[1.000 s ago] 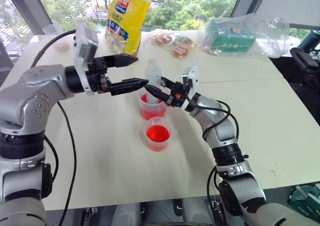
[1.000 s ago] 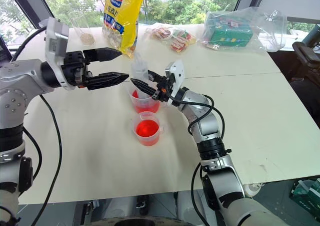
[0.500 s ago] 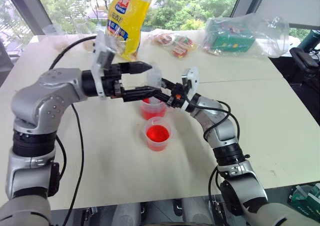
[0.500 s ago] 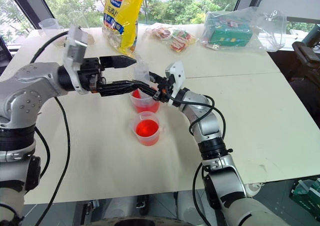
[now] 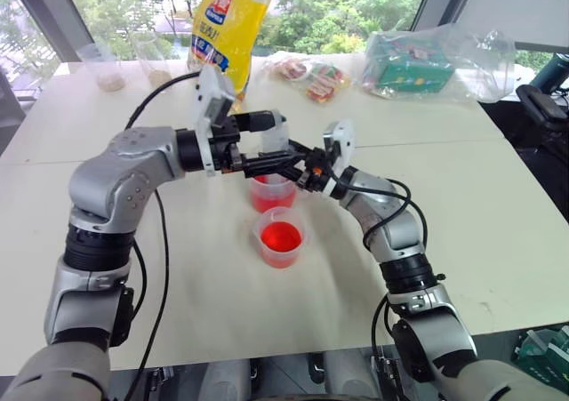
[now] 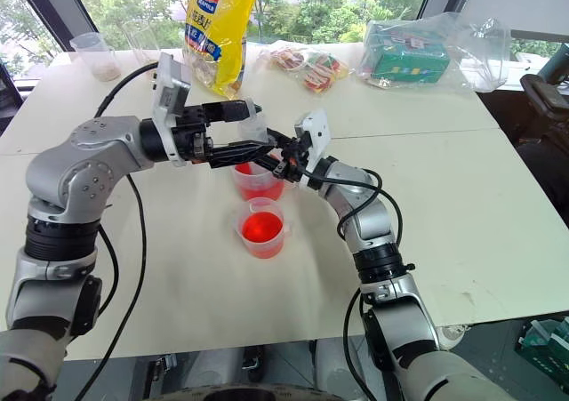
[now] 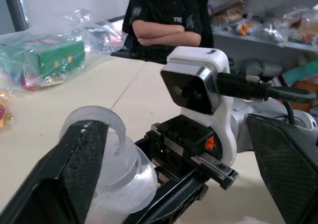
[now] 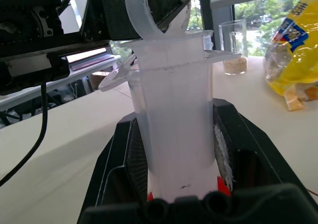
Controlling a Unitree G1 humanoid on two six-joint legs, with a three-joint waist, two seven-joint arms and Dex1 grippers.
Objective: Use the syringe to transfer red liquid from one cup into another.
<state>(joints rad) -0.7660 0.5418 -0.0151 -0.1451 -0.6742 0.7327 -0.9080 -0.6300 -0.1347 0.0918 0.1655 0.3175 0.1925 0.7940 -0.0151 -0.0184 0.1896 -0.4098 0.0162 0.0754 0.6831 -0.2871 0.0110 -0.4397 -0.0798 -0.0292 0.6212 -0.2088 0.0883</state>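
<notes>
Right pincer [image 5: 300,168] is clamped on the syringe [image 8: 175,119] barrel, upright; left pincer [image 5: 276,141], fingers apart, straddles its ring handle from nine o'clock.

Both arms reach inward over the worktop and meet at mid-height. The right tool [image 6: 271,156] points up-left, fingers clamped on the syringe [image 8: 174,114] barrel. The left tool [image 5: 267,143] lies level, pointing right, fingers [image 7: 82,159] parted around the plunger ring.
</notes>
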